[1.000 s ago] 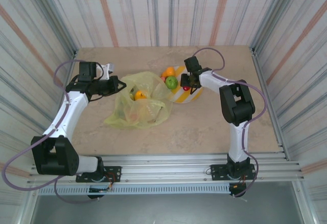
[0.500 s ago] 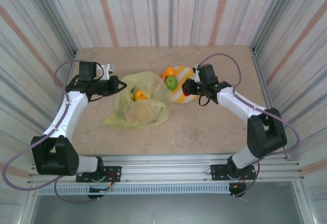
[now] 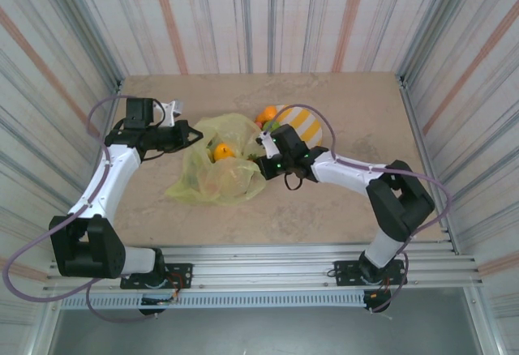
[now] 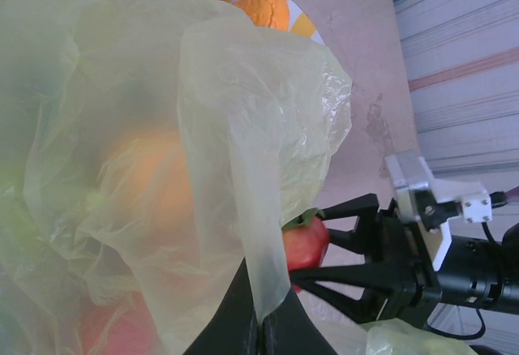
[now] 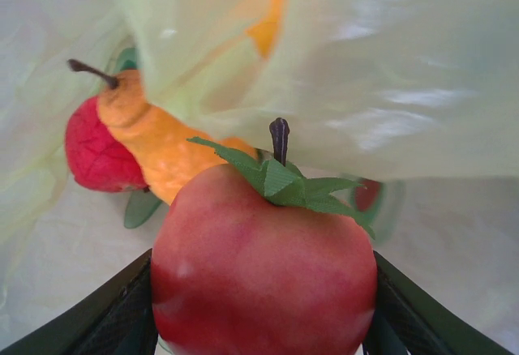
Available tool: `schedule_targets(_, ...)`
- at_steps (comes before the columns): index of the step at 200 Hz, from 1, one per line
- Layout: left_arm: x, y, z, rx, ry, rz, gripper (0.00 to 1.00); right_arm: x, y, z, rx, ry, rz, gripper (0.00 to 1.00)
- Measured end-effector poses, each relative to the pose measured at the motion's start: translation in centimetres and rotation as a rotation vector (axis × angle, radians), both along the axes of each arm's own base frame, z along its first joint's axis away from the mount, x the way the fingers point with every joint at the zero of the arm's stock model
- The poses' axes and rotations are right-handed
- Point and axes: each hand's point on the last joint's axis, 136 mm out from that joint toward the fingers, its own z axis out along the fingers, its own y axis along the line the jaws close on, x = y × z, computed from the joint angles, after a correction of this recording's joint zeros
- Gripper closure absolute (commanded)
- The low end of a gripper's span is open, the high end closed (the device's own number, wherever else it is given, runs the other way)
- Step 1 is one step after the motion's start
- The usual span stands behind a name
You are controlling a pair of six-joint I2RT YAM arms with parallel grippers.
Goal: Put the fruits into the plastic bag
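The crinkly yellow-green plastic bag (image 3: 219, 173) lies left of centre, with an orange fruit (image 3: 220, 151) showing through it. My left gripper (image 3: 191, 134) is shut on the bag's upper edge, and the film (image 4: 243, 168) is pinched between its fingers (image 4: 280, 331). My right gripper (image 3: 264, 164) is at the bag's right opening, shut on a red tomato (image 5: 263, 274) with green leaves. The same tomato (image 4: 306, 241) shows beside the film. Inside the bag lie an orange pear-shaped fruit (image 5: 154, 144) and a red fruit (image 5: 96, 154). Another orange fruit (image 3: 266, 114) rests on the plate.
The yellow-and-white striped plate (image 3: 306, 124) stands just behind the right arm, right of the bag. Corrugated walls close in the table at the back and both sides. Bare tabletop (image 3: 324, 209) lies in front of the bag and at the right.
My right arm has swung left from the plate to the bag's opening, carrying the red tomato. The left gripper has kept its hold on the bag edge.
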Motion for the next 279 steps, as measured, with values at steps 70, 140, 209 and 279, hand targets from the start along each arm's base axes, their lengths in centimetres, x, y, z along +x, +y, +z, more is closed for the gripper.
schedule_targets(70, -0.2, -0.5, 0.2, -0.013, -0.002, -0.019, 1.0, -0.2, 7.7, 3.2, 0.125, -0.077, 0.161, 0.45)
schedule_targets(140, -0.8, -0.9, 3.3, -0.055, -0.11, -0.037, 1.0, 0.5, 10.8, 1.1, 0.178, -0.014, 0.128, 0.45)
schedule_targets(209, -0.7, -0.9, 3.3, -0.056, -0.109, -0.03, 1.0, 1.0, 12.5, 0.7, 0.254, 0.025, 0.069, 0.33)
schedule_targets(279, -0.7, -0.5, 1.2, -0.031, -0.024, -0.01, 1.0, 1.0, 12.6, 0.7, 0.263, 0.037, 0.06, 0.17)
